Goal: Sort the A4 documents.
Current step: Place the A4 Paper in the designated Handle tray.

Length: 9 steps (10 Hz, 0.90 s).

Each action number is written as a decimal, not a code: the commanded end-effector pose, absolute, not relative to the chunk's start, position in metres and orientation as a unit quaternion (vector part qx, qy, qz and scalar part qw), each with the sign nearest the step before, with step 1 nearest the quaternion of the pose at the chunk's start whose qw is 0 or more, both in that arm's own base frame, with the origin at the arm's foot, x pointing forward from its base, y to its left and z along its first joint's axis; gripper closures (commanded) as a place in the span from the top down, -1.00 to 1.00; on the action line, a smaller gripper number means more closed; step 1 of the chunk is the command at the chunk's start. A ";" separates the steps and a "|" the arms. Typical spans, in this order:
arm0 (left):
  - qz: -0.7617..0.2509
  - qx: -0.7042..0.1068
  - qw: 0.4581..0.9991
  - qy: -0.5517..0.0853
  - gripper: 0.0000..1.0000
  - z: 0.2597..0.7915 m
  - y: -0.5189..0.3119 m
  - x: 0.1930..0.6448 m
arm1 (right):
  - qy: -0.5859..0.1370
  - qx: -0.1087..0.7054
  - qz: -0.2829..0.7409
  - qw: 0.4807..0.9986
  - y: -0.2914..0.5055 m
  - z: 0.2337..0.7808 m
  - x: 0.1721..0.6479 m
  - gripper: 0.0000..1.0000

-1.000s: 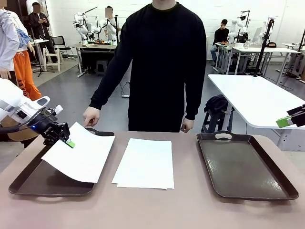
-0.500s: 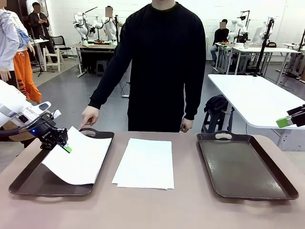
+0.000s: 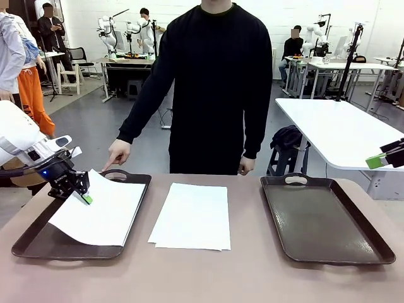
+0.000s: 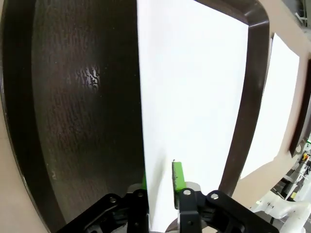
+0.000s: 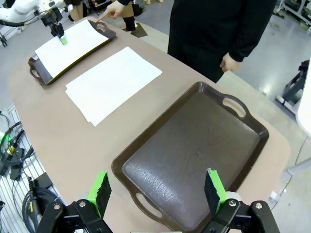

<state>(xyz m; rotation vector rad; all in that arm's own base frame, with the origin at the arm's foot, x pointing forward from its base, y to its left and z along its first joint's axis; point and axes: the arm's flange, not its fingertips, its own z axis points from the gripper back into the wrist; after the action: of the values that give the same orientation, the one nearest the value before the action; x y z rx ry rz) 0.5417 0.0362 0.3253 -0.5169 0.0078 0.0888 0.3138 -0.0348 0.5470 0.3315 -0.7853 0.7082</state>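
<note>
The A4 documents [image 3: 191,216]: one sheet [image 4: 194,97] lies in the left tray [image 3: 38,243], its edge between the left end effector's [image 3: 86,198] pads, which look slightly parted; whether they pinch it I cannot tell. The rest lie stacked on the worktop [image 3: 208,278] beside the tray. The pads should spread fully and then lift straight off so the sheet settles flat, avoiding the person's hand [image 3: 117,154] pointing just past it; the right end effector [image 5: 158,191], well apart, is spread wide, holding nothing.

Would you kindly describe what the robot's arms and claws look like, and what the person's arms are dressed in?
The left arm is white and rounded, with a black cable and a small blue light near its wrist. The left claw and right claw are black linkages with green pads. The person wears long black sleeves.
</note>
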 end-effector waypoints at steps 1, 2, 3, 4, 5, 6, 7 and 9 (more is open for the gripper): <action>0.044 -0.237 0.971 0.012 -0.21 0.331 0.037 0.544 | -0.372 0.161 0.338 0.849 -0.034 0.546 0.315 1.00; 0.042 -0.229 0.972 0.007 0.09 0.334 0.038 0.542 | -0.372 0.161 0.338 0.849 -0.034 0.546 0.315 1.00; 0.043 -0.213 0.976 0.001 0.18 0.338 0.040 0.541 | -0.372 0.161 0.338 0.849 -0.034 0.546 0.315 1.00; 0.043 -0.201 0.979 -0.002 0.48 0.341 0.041 0.541 | -0.372 0.161 0.338 0.849 -0.034 0.546 0.315 1.00; 0.044 -0.186 0.982 -0.005 0.56 0.343 0.043 0.541 | -0.372 0.161 0.338 0.849 -0.034 0.546 0.315 1.00; 0.040 -0.178 0.983 -0.007 0.87 0.345 0.041 0.542 | -0.372 0.161 0.338 0.849 -0.034 0.546 0.315 1.00; 0.035 -0.172 0.984 -0.005 0.63 0.345 0.039 0.543 | -0.372 0.161 0.338 0.849 -0.034 0.546 0.315 1.00; 0.032 -0.176 0.984 -0.013 1.00 0.348 0.038 0.543 | -0.372 0.161 0.338 0.849 -0.034 0.546 0.315 1.00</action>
<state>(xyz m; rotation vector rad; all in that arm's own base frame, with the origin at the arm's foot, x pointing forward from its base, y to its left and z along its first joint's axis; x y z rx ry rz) 0.5440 0.0415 0.3436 -0.3761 -0.0171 0.0464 0.3138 -0.0348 0.5470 0.3315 -0.7853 0.7082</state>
